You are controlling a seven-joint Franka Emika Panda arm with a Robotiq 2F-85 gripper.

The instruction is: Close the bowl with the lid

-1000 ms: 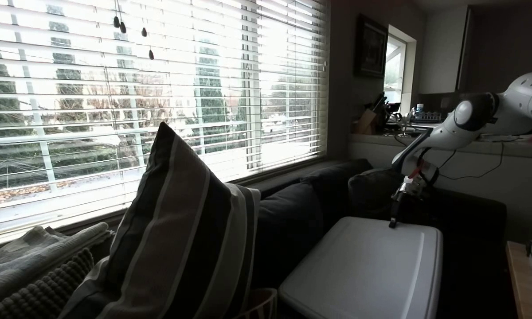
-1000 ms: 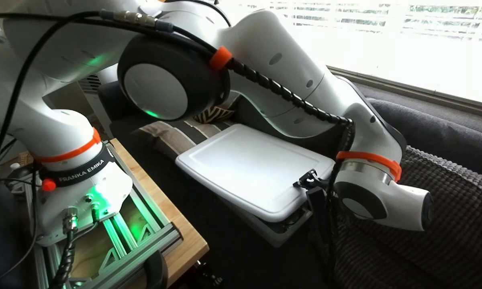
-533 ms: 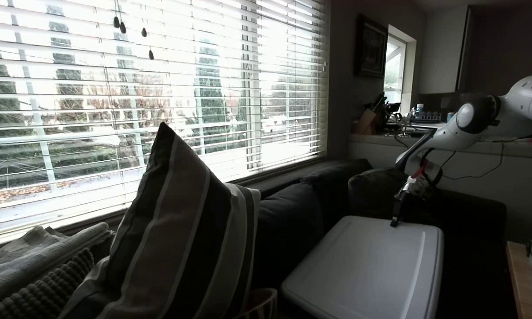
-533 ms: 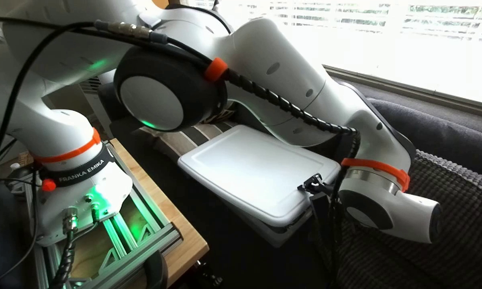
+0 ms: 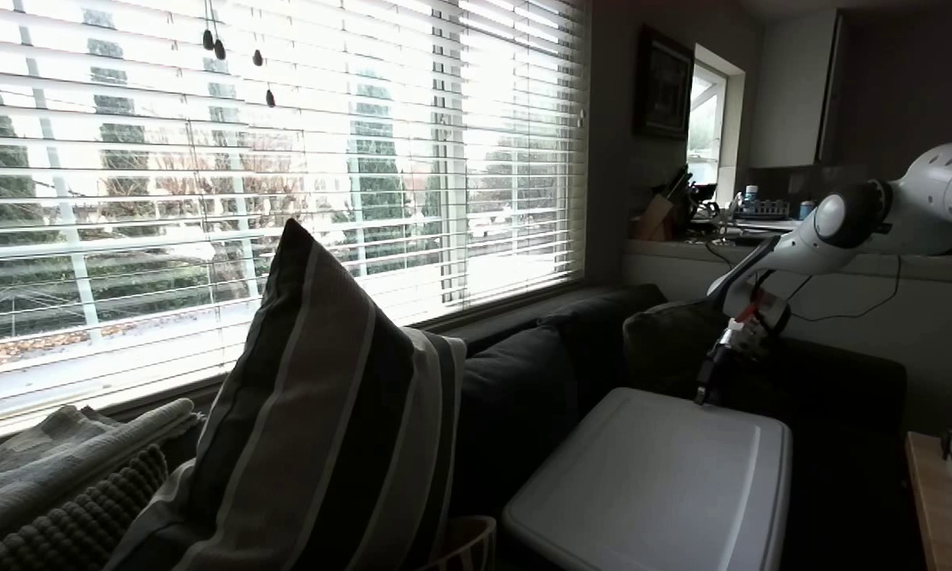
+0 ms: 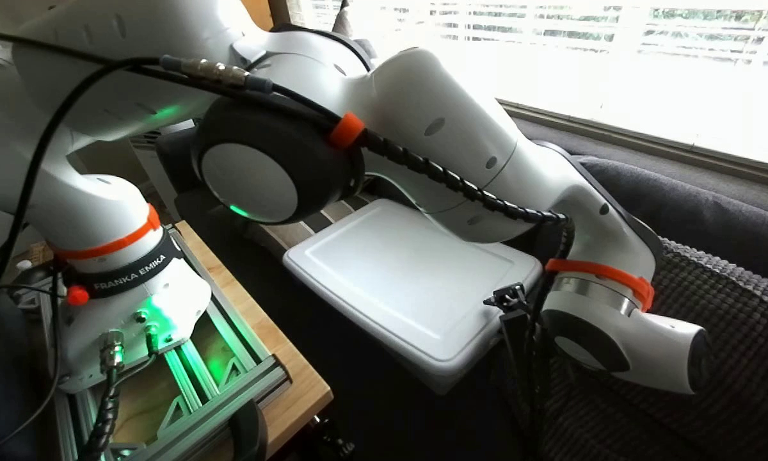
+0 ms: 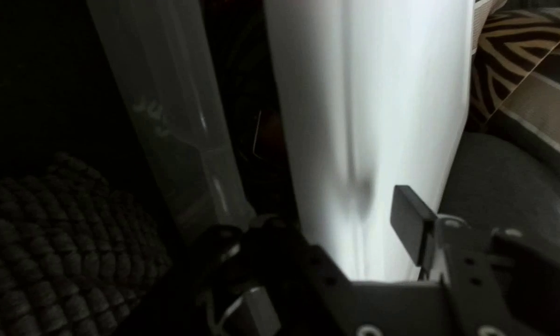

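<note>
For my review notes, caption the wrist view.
Open gripper at the white lid, dark inside of the plastic bin showing beside it; zebra-print fabric upper right.

In an exterior view the arm (image 6: 461, 141) has rounded white casings (image 6: 413, 80) dotted with grey oval plugs (image 6: 434, 126); left of centre a black joint housing (image 6: 326, 160) carries a pale disc (image 6: 249, 182) with a green-lit edge. Orange bands (image 6: 600, 276) ring the arm, a spiral-wrapped black cable (image 6: 464, 186) runs along it, and at lower left a black collar (image 6: 130, 273) reads FRANKA EMIKA
</note>
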